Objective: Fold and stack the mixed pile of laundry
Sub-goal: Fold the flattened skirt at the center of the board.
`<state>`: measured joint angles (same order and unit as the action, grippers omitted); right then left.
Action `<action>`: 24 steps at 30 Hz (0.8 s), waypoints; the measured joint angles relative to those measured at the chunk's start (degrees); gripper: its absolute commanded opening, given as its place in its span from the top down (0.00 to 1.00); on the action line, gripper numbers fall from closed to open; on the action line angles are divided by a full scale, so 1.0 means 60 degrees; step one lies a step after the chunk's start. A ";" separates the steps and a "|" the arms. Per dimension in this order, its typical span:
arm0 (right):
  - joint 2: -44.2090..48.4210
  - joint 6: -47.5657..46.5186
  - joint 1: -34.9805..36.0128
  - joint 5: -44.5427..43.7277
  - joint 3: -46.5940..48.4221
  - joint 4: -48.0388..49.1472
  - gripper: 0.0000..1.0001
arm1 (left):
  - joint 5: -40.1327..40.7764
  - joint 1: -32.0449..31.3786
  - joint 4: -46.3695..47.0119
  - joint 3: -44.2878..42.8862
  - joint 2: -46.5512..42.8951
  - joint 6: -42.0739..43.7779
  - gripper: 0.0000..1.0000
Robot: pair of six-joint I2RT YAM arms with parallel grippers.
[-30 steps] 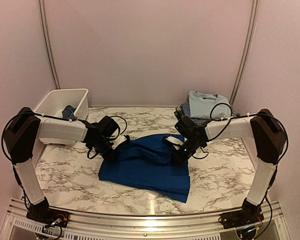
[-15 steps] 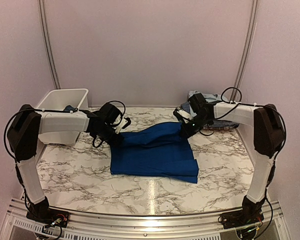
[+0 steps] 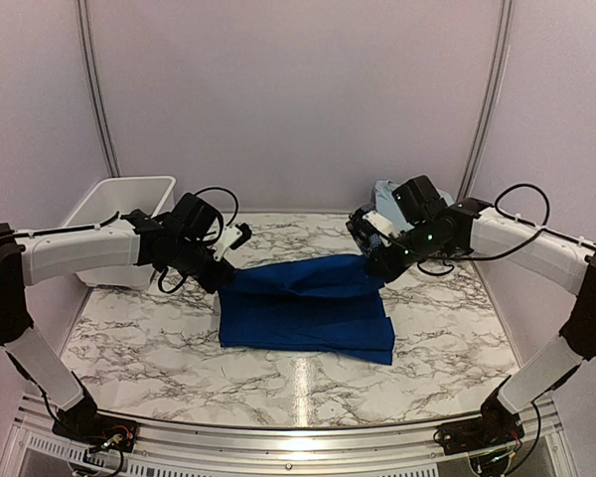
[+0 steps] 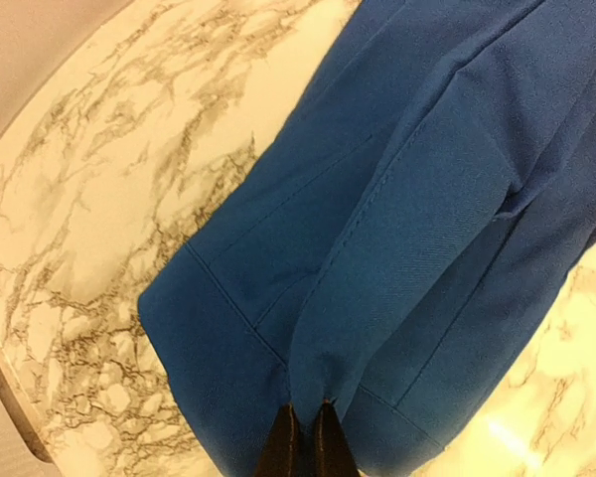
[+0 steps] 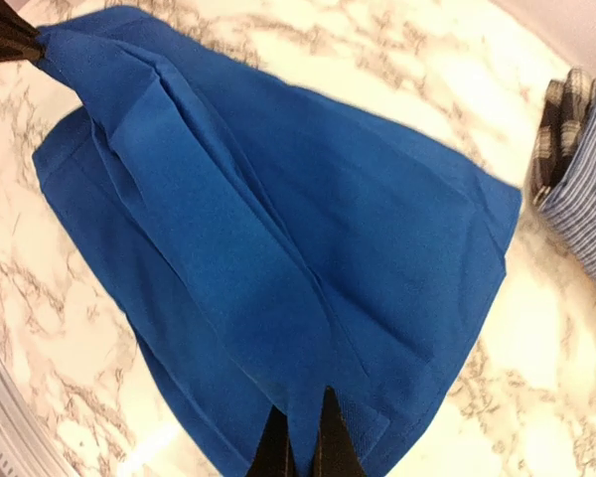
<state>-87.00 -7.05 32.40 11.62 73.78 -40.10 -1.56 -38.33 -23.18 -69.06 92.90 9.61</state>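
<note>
The royal blue garment [image 3: 308, 313] lies folded on the middle of the marble table, a top layer lifted and pulled taut between both grippers. My left gripper [image 3: 223, 275] is shut on the left end of the lifted layer; its fingertips [image 4: 305, 437] pinch a fold of blue cloth. On the layer's right end, my right gripper [image 3: 373, 261] is also shut, blue cloth [image 5: 278, 219] pinched between its tips [image 5: 300, 437]. A stack of folded pieces sits at the back right: the plaid piece [image 5: 556, 114] and the navy check shirt [image 5: 591, 204], with the light blue T-shirt [image 3: 382, 192] mostly hidden behind the right arm.
A white plastic bin [image 3: 114, 209] stands at the back left, behind the left arm. Bare marble tabletop [image 3: 139, 348] shows left, right and in front of the blue garment. The table's metal front rail [image 3: 298, 432] runs along the near edge.
Both grippers have carried the garment's top layer from mid-table toward the back and spread apart. The cloth went from rumpled to a taut, flatter fold.
</note>
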 measured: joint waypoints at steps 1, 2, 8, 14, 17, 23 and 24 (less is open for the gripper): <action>0.0127 0.0058 0.0066 0.0011 -0.0306 0.0015 1.00 | -0.0051 -0.0062 -0.0004 0.0219 -0.0106 0.0007 1.00; 0.0251 0.0157 0.0149 0.0025 -0.0729 0.0113 1.00 | -0.0109 -0.0135 -0.0011 0.0437 -0.0164 0.0015 1.00; 0.0189 0.0583 0.0412 0.0291 -0.3282 0.0936 0.91 | -0.0091 -0.0769 0.0189 0.1719 0.0127 -0.0044 0.77; -0.0029 0.0783 0.0459 0.0576 -0.3789 0.0998 0.49 | 0.0102 -0.1217 0.0328 0.2262 0.0415 -0.0328 0.38; 0.0561 0.0867 0.0455 0.0590 -0.3395 0.0590 0.34 | 0.0007 -0.1231 0.0331 0.2448 -0.0248 -0.0423 0.16; 0.1800 0.0885 0.0444 0.0860 -0.1767 0.0321 0.36 | -0.0051 -0.1231 0.0484 0.2503 -0.2386 -0.0918 0.01; 0.1814 0.0885 0.0444 0.0954 -0.1639 0.0331 0.37 | -0.0026 -0.1231 0.0557 0.2503 -0.2510 -0.1005 0.01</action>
<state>-76.12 -1.74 35.07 17.34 63.94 -38.11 -1.72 -45.71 -19.84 -54.04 77.84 3.57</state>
